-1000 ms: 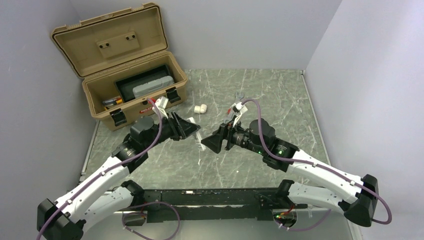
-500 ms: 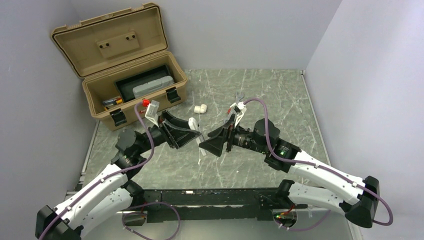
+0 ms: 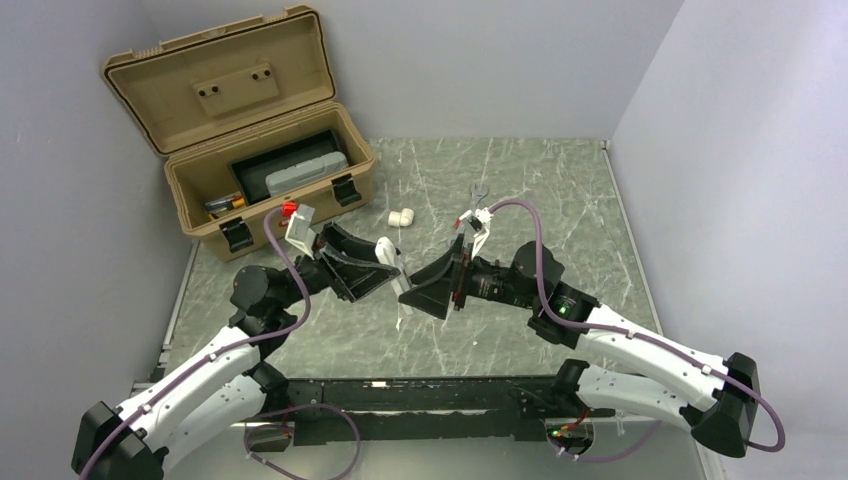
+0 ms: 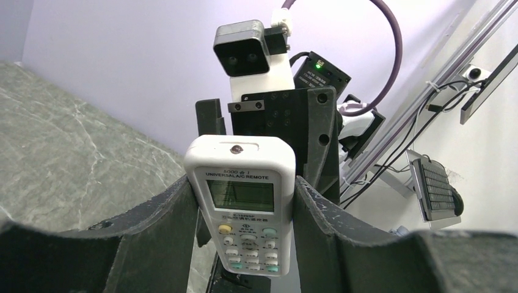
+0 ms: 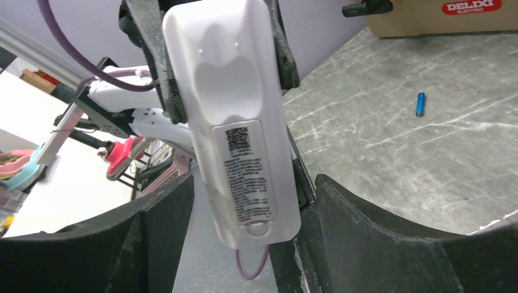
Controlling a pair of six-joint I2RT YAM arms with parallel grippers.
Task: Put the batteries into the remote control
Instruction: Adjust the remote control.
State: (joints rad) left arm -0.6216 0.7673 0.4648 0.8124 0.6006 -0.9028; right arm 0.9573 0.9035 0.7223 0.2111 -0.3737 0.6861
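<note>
Top external: one slim white plastic remote control (image 3: 389,251), two grippers. Remote sat above the grey marbled table (image 3: 540,190), clamped in the left gripper (image 3: 392,270), with the right gripper (image 3: 428,288) just beside it. Orange-and-dark hand tools (image 3: 226,203) lay in the open tan plastic toolbox (image 3: 270,218); count unreadable.

Left wrist: remote (image 4: 241,207) upright, button face to camera, left fingers (image 4: 165,232) pressed on both its sides.

Right wrist: remote's labelled back (image 5: 244,159) faced the camera. Its lower end sat between the right fingers (image 5: 360,220), which were spread wide with a slight gap each side. One small blue cylinder (image 5: 420,104) lay on the table.
</note>
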